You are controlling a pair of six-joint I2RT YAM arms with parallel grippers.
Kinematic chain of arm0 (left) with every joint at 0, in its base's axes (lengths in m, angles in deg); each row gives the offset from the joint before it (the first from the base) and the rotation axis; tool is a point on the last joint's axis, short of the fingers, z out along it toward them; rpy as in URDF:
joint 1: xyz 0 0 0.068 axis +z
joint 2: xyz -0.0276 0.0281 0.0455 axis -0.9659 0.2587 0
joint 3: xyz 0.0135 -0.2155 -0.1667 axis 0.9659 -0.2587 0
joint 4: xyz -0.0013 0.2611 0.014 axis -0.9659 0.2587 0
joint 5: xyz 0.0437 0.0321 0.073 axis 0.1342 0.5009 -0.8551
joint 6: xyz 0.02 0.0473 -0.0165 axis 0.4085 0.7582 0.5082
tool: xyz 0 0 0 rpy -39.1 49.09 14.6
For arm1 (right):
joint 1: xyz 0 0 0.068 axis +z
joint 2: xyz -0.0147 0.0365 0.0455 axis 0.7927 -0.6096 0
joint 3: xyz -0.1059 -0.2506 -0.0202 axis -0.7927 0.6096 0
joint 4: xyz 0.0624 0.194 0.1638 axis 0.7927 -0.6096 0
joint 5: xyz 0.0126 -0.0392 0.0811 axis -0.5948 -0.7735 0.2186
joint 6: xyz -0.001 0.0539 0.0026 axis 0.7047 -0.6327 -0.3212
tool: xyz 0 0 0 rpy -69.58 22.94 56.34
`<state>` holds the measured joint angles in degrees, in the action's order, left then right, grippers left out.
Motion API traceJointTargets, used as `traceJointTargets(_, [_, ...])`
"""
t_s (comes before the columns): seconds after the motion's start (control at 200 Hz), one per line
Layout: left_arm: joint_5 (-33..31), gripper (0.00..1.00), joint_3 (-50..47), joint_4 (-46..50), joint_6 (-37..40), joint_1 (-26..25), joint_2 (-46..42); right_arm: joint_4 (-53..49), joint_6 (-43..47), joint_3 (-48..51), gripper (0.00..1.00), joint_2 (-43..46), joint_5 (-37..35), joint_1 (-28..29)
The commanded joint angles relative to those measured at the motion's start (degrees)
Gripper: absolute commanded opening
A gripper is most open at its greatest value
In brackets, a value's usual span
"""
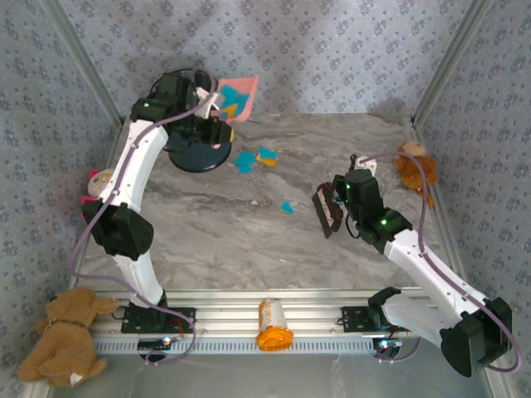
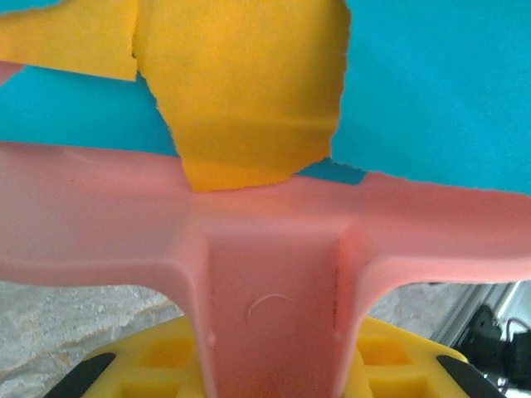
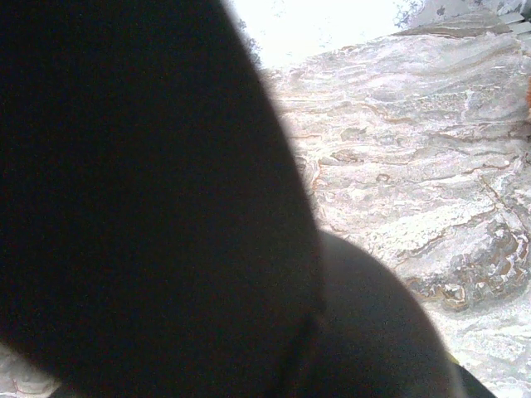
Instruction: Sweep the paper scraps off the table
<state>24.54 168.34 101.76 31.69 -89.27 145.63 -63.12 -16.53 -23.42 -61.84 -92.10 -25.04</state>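
We see the left claw (image 1: pixel 214 114) clenched on the handle of the pink dustpan (image 1: pixel 238 97). It holds the pan raised and tilted at the far left of the counter (image 1: pixel 249 240), above a black round object (image 1: pixel 197 156). Loose paper scraps (image 1: pixel 245 162) lie on the counter: a blue one and a yellow-and-blue one just right of the black object, and a small blue one nearer the middle. In the left wrist view the pink handle runs down between the yellow fingers (image 2: pixel 166 355), and orange-yellow and turquoise pieces rest in the pan. The right claw (image 1: pixel 338 204) is closed around a dark brush (image 1: pixel 325 214) over the right side of the counter; we cannot tell whether the brush touches the marble. An orange bottle (image 1: pixel 274 325) lies on the rail at the near edge, between the two arm bases.
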Motion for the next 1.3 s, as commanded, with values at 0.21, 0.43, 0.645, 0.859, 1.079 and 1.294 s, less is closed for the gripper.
traceJointTargets(0.21, [5.1,0.0,10.22,-1.15,-11.01,3.14,5.41,1.58,-1.08,-0.17,0.0,-0.61,0.4,-0.56])
traceJointTargets(0.43, [4.7,0.0,15.28,-2.86,-17.46,3.53,8.08,1.5,-1.22,-0.29,0.0,-1.02,0.49,-0.6])
traceJointTargets(0.645, [6.11,0.0,15.51,-8.82,-26.84,4.68,8.57,1.39,-1.34,-0.53,0.0,-1.08,0.58,-0.63])
traceJointTargets(0.859, [6.21,0.0,10.52,-17.67,-34.76,5.53,6.45,1.19,-1.26,-0.74,0.0,-1.02,0.67,-0.76])
traceJointTargets(1.079, [7.43,0.0,5.63,-25.36,-40.61,6.49,4.97,0.79,-1.24,-0.87,0.0,-0.56,0.6,-0.76])
traceJointTargets(1.294, [9.6,0.0,-1.25,-35.61,-48.57,7.64,2.76,0.75,-1.11,-0.87,0.0,-0.51,0.57,-0.71])
